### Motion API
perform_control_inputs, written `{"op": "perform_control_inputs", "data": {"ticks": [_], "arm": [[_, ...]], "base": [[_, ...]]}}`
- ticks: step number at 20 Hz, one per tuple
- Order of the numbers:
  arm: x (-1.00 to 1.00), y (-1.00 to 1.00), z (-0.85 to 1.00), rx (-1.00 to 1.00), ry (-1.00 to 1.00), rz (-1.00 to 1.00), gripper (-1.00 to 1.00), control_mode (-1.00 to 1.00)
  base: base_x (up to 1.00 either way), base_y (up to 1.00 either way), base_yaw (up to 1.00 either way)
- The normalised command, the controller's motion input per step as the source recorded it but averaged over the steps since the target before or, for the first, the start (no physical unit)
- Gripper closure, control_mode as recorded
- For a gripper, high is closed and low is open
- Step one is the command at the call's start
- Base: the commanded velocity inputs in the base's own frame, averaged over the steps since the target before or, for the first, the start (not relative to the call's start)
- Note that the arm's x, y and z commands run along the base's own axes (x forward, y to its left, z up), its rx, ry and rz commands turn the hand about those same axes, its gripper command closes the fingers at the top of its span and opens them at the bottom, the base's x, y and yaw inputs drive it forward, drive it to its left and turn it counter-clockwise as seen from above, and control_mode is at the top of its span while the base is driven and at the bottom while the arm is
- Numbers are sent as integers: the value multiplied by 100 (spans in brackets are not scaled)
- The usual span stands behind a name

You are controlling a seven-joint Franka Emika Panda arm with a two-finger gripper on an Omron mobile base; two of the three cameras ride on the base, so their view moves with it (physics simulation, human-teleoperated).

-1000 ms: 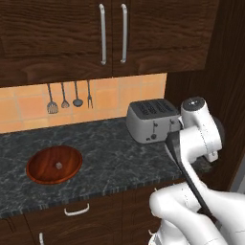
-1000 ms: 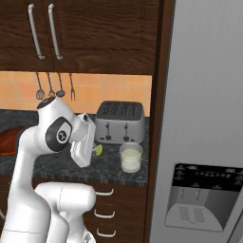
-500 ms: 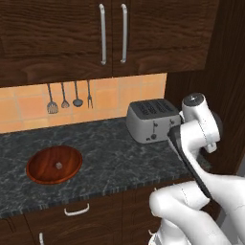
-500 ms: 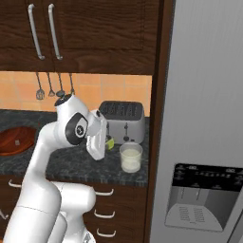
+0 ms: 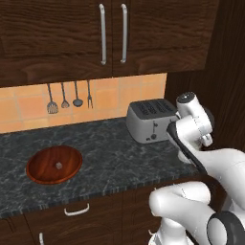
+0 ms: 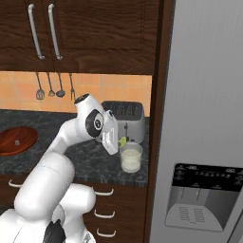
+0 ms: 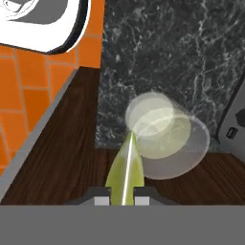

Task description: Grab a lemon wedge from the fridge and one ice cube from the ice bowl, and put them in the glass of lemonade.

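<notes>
My gripper is shut on the lemon wedge, a small yellow-green slice. It hangs just above and left of the rim of the glass of lemonade, near the counter's right end. In the hand view the lemon wedge sticks out between my fingertips and points at the glass of lemonade below. The ice bowl sits far left on the counter with a pale ice cube in it. The grey fridge stands at the right, its doors closed.
A silver toaster stands right behind the glass, against the orange tiled wall. Utensils hang on the wall under the dark upper cabinets. A dark wooden panel separates the counter from the fridge.
The arm has swung right along the counter with the lemon wedge, from well left of the glass to just beside its rim. The bowl and glass have not moved.
</notes>
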Motion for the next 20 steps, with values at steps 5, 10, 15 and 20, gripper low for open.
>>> {"op": "perform_control_inputs", "data": {"ticks": [5,10,15,20], "arm": [[60,-1,-41,-5,10,4,100,-100],[38,-26,-39,-5,3,5,100,-100],[33,-30,-38,-5,0,6,100,-100],[40,-1,-32,-7,0,2,100,-100]], "base": [[0,0,0],[0,0,0],[0,0,0],[0,0,0]]}}
